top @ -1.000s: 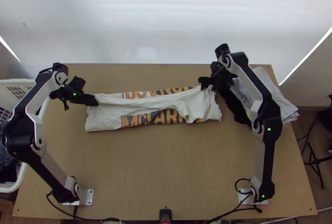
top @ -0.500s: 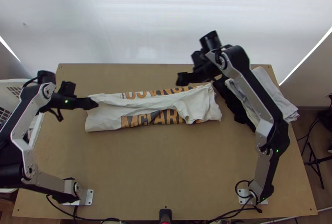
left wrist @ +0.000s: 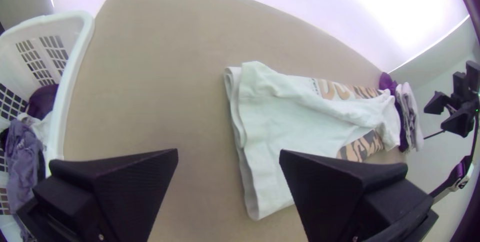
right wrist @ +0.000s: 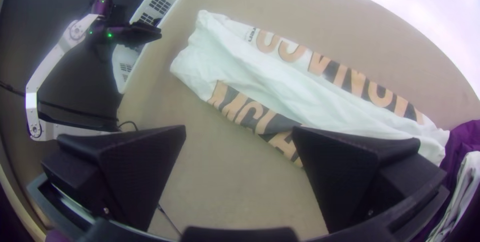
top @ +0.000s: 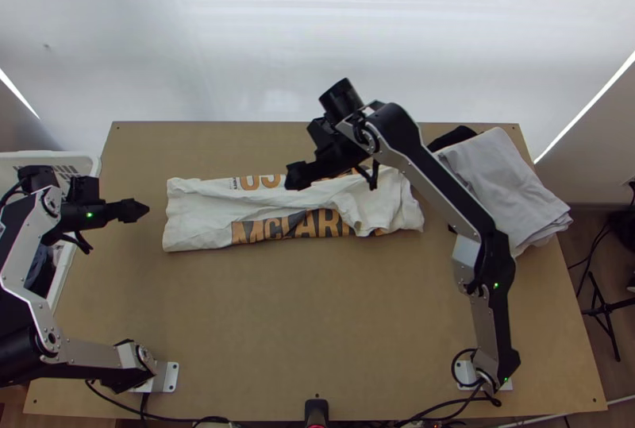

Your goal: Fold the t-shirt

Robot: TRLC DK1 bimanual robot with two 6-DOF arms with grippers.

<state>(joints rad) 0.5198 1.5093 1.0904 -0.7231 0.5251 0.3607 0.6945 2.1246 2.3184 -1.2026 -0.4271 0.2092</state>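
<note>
Top view is showing the t-shirt (top: 202, 217) lying folded in a strip toward the table's (top: 317, 325) 11 o'clock, the left gripper (top: 143, 210) hovering off its 9 o'clock end, the right gripper (top: 295, 178) over its 12 o'clock side; wrist views are revealing both grippers' fingers (left wrist: 135, 182) spread wide, the left one also layered cloth edges.

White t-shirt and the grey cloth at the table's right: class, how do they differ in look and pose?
The white t-shirt bears large orange letters; the grey cloth looks plain.
The t-shirt lies in a long, creased strip; the grey cloth is more compact and overlaps a dark cloth.
Both are pale fabric.
</note>
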